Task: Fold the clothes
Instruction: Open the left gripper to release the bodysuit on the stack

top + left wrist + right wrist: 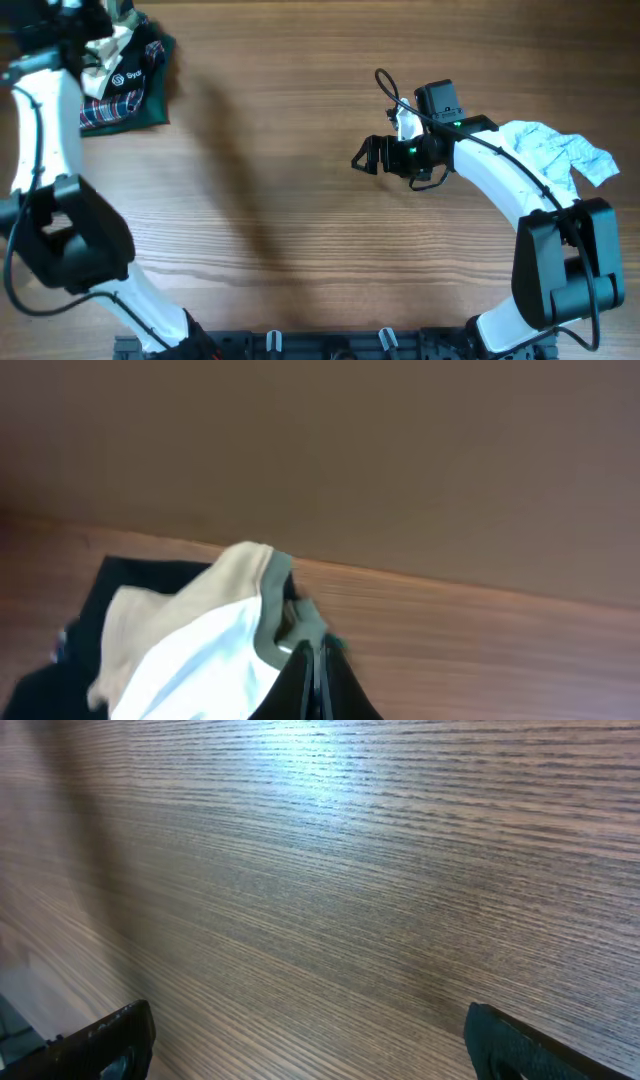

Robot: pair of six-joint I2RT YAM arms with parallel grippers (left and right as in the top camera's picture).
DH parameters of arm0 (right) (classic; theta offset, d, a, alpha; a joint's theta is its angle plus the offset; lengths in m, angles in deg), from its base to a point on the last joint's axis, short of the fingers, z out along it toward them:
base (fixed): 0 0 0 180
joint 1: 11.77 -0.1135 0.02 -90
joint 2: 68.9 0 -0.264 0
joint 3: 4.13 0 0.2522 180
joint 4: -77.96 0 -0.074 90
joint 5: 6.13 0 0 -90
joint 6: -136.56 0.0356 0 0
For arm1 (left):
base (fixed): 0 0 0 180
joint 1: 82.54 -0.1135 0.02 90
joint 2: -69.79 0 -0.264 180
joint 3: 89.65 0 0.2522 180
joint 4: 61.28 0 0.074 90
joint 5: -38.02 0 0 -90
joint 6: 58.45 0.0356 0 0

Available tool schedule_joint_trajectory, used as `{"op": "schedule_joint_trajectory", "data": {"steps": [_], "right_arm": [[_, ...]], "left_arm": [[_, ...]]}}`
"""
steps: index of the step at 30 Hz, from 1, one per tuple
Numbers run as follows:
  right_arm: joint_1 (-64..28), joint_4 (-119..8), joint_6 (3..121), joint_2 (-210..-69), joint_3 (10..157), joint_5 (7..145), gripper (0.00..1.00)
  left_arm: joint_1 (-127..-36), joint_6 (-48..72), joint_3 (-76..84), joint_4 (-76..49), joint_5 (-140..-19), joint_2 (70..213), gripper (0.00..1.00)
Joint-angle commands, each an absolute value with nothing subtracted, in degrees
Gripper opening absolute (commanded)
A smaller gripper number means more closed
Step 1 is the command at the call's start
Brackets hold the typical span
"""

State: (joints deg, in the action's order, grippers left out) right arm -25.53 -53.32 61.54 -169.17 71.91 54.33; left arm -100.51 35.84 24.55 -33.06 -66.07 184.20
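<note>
Overhead view puts the soft off-white garment with tan section and greenish trim (108, 48) at ten o'clock on the brown wooden table (270, 180), atop a black shirt with white logo (140, 75). There the left gripper (318, 660) pinches the green trim tight, likely to pull it clear for folding. Just off centre toward two o'clock, the right gripper (368, 156) hovers wide and empty, seemingly waiting to help

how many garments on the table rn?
At least 4 visible: off-white garment, black logo shirt and plaid garment piled at the far left corner, pale blue garment near the right edge. The pile may hide more.
</note>
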Motion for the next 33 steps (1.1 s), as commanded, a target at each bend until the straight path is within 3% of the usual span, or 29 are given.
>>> {"op": "schedule_joint_trajectory", "data": {"steps": [1, 12, 21, 33], "right_arm": [[-25.8, -53.6, 61.7, -168.8, 71.5, 53.9, 1.00], [-25.8, -53.6, 61.7, -168.8, 71.5, 53.9, 1.00], [-25.8, -54.0, 61.6, -168.8, 71.5, 53.9, 1.00], [-25.8, -54.4, 61.9, -168.8, 71.5, 53.8, 1.00]], "left_arm": [[-99.5, 43.4, 24.6, -35.1, -55.8, 187.5, 0.04], [-100.6, 41.8, 24.6, -37.8, -47.9, 196.6, 0.04], [-106.9, 15.3, 24.6, -35.0, -47.0, 203.7, 0.04], [-104.3, 15.6, 24.6, -34.8, -47.6, 209.5, 0.04]]}}
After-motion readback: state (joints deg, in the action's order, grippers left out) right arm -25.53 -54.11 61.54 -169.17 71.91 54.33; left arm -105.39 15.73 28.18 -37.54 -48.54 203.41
